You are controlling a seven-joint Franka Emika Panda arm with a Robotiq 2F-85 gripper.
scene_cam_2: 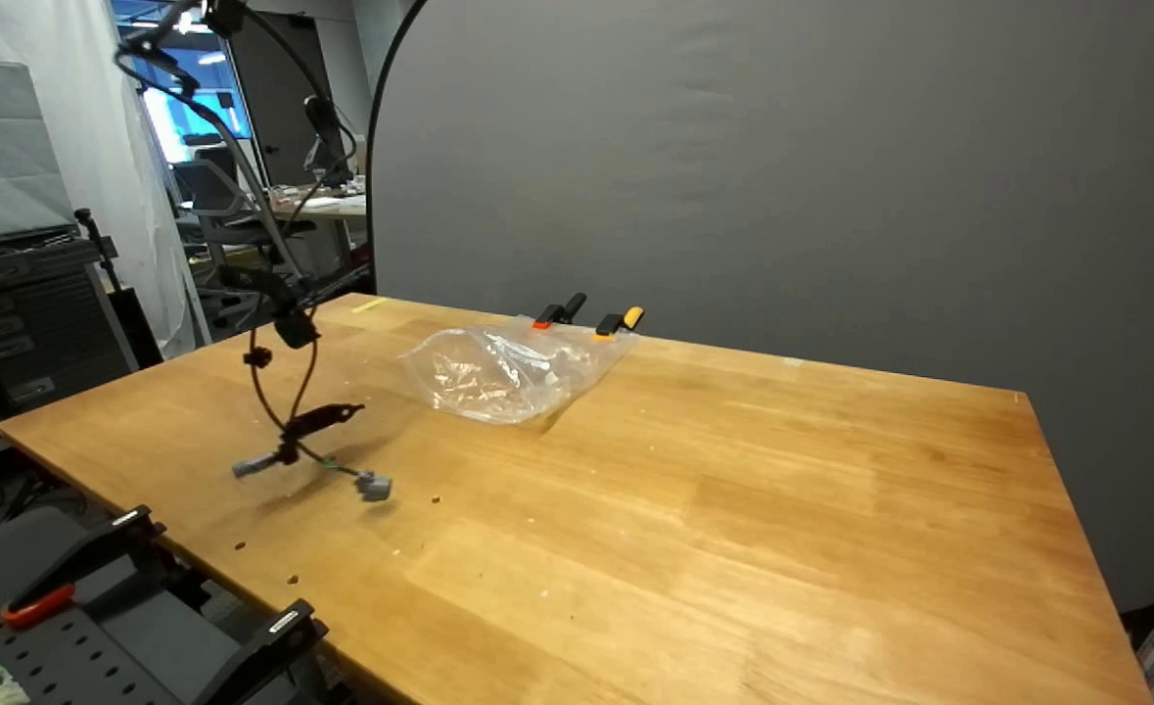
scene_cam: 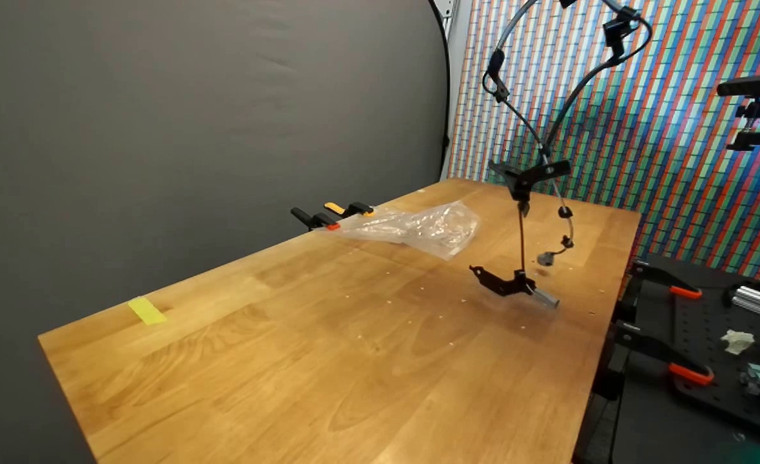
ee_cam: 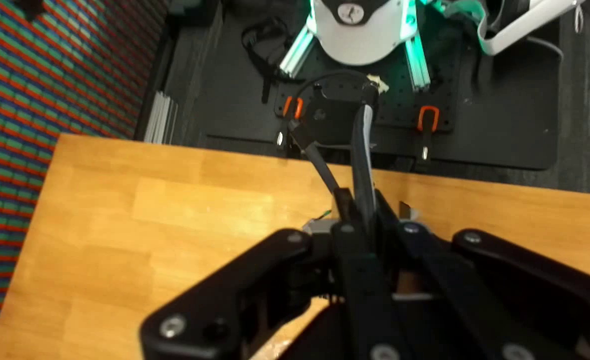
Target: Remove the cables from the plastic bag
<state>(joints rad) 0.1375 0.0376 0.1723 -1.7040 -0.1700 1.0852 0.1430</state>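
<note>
My gripper [ee_cam: 362, 205] shows in the wrist view, its fingers shut on a dark, sleeved cable bundle [ee_cam: 364, 155]. In both exterior views the cables [scene_cam: 525, 180] [scene_cam_2: 283, 294] hang from the top edge in a long loop with black clips and grey connectors. Their lower ends hang close to the table; I cannot tell whether they touch it. The clear plastic bag [scene_cam: 441, 225] lies flat and crumpled on the table, apart from the cables, and also shows in an exterior view [scene_cam_2: 498, 372]. The gripper itself is above the frame in the exterior views.
Two clamps, one black and orange [scene_cam_2: 557, 311] and one black and yellow [scene_cam_2: 619, 322], pin the bag to the edge of the wooden table [scene_cam: 328, 374]. Yellow tape [scene_cam: 147, 310] is stuck on the table. Clamps and a black base plate [scene_cam: 702, 322] stand beside it.
</note>
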